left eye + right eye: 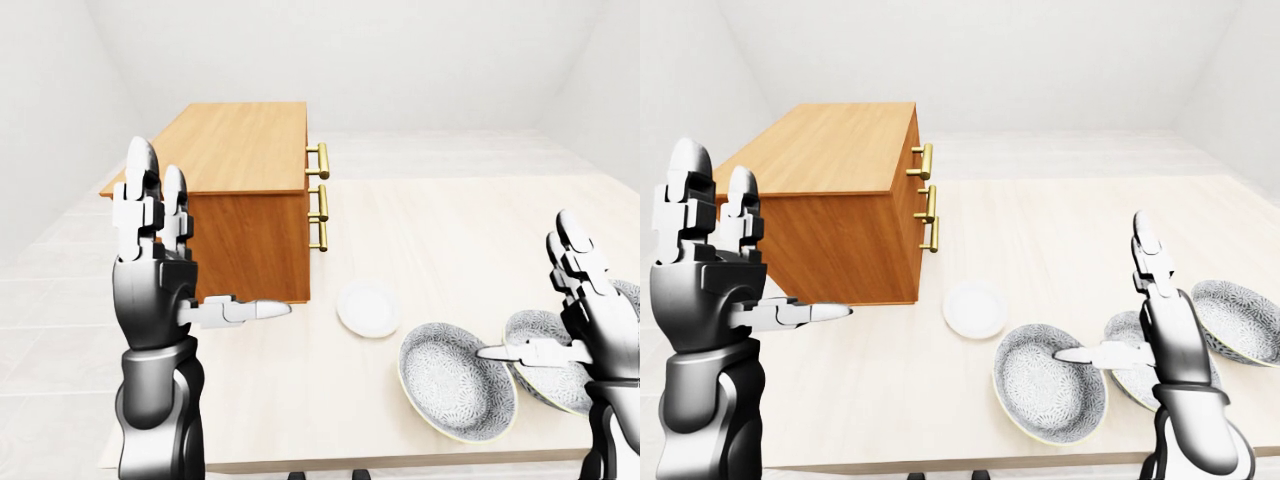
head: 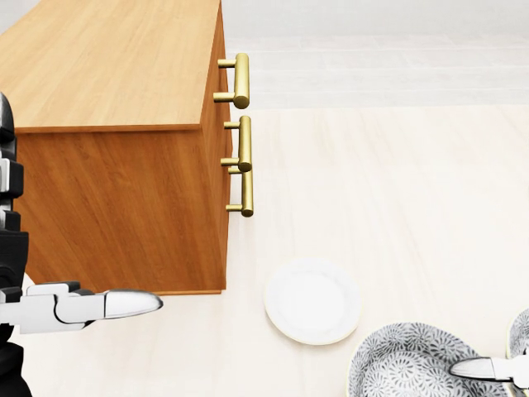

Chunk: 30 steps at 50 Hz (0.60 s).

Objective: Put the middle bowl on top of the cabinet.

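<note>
Currently your right hand (image 1: pixel 1170 330) stands upright and spread wide, thumb pointing toward the left of the right-eye view, gripping nothing. The middle bowl (image 1: pixel 535 330) rests on the surface (image 1: pixel 450 230) at lower right, partly hidden by that hand; whether they touch, you cannot tell. It lies between the near patterned bowl (image 1: pixel 457 393) and the far patterned bowl (image 1: pixel 1240 320). A white plate (image 1: pixel 367 308) lies between the bowls and the wooden cabinet (image 1: pixel 240 150), whose brass handles (image 1: pixel 320 200) face right. Your left hand (image 1: pixel 155 290) is raised, wide open and empty, at the left of the view.
</note>
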### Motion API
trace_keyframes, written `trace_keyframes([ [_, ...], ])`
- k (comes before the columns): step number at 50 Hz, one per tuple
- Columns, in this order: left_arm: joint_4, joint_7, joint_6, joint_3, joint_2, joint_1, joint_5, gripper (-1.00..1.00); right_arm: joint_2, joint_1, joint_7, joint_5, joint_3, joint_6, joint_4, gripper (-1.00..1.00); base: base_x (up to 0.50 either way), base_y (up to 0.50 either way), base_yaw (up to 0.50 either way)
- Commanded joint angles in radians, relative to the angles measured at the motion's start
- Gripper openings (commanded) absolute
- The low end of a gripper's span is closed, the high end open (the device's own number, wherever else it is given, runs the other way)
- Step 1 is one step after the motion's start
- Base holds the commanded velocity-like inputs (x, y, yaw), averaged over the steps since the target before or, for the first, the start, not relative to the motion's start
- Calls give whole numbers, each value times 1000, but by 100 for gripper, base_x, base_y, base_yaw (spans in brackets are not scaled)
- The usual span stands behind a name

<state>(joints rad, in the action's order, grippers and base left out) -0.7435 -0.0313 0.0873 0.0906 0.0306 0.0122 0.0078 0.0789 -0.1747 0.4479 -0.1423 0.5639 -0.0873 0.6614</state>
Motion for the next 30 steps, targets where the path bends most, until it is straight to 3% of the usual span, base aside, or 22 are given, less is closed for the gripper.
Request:
trace_keyframes([
  [1, 4, -2, 0, 4, 2, 0, -1, 100, 0, -1, 57, 2, 56, 0, 36, 100, 0, 0, 0],
  [30, -3, 1, 0, -1, 1, 1, 4, 100, -14, -36, 156, 25, 188, 0, 27, 100, 0, 0, 0],
])
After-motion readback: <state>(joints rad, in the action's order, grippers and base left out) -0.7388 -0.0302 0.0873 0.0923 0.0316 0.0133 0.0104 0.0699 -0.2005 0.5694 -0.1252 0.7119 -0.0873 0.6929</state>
